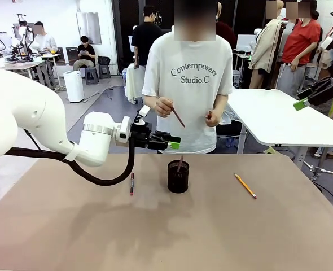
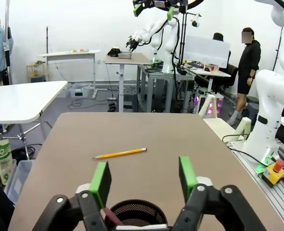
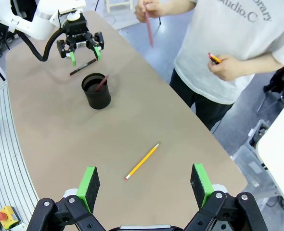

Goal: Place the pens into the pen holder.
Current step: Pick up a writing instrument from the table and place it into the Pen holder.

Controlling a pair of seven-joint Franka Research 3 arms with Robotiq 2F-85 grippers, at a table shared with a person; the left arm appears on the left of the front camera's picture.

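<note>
The brown tabletop [image 1: 70, 237] is bare and open along its whole near side, with clear room round each thing on it. Toward the left, a dark red-and-black pen [image 1: 131, 183] lies flat, well in from the edge. Just right of it, near the middle, stands the small black mesh cylinder pen holder [image 1: 178, 176]. Farther right a yellow-orange pencil [image 1: 245, 186] lies at a slant, well apart from the cup and short of the right edge.

A reddish-pink pen [image 1: 180, 164] leans inside the holder, and only its top shows above the rim. In the left wrist view the cup's lower part is cut off at the bottom of the picture. The person at the far side holds a thin reddish stick [image 1: 178, 117] in one hand [image 1: 165, 105]. The other hand [image 1: 213, 117] is closed round something small with an orange tip, too small to make out.

The white left arm reaches in level from the left. Its left gripper [image 1: 172, 142] hangs just above and behind the holder, fingers pointing across the table, jaws apart with nothing between the green pads. The right gripper [image 3: 144, 185] hangs high over the table's right end, looking down on the pencil, jaws spread wide and empty.
</note>
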